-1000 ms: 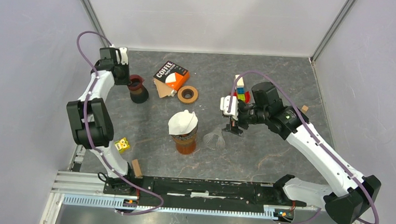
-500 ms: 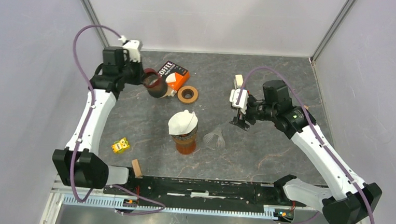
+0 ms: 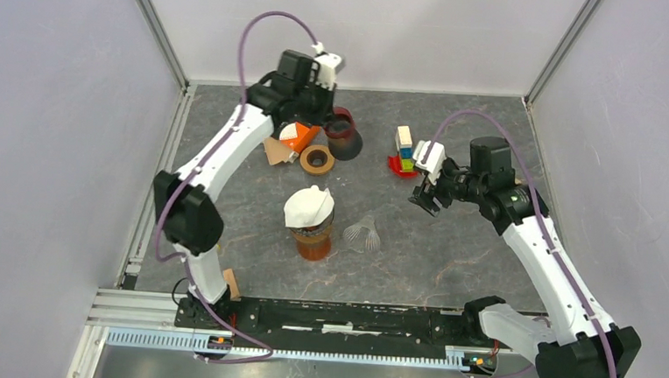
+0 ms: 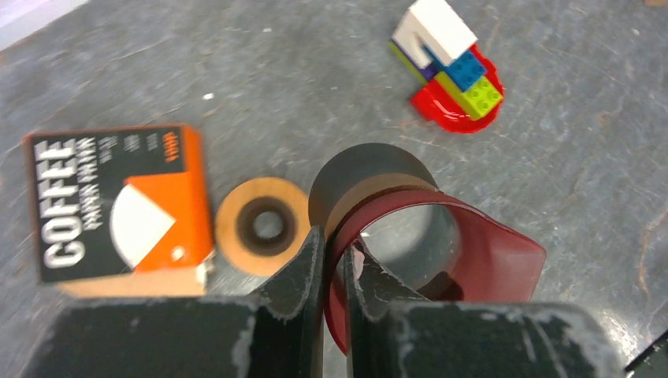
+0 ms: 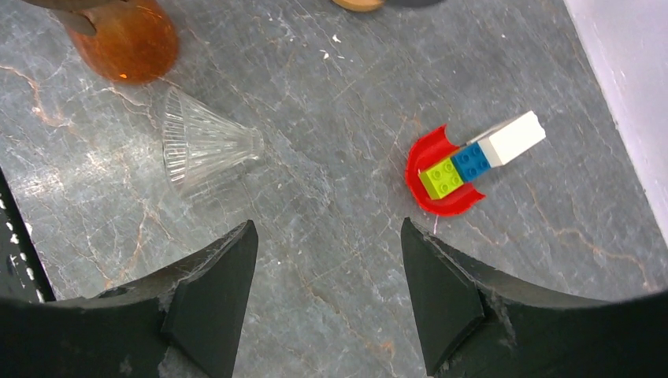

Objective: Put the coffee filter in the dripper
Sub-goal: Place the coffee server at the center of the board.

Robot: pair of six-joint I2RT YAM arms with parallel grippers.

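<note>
Filter, white paper cone, atop amber carafe

Soft, even light from above washes the grey table, shadows faint and short; the left wrist view is slightly blurred, its near fingers out of focus.

A robotics lab cell; blank pale walls box in a grey tabletop; aluminium rail at its near edge.
</note>
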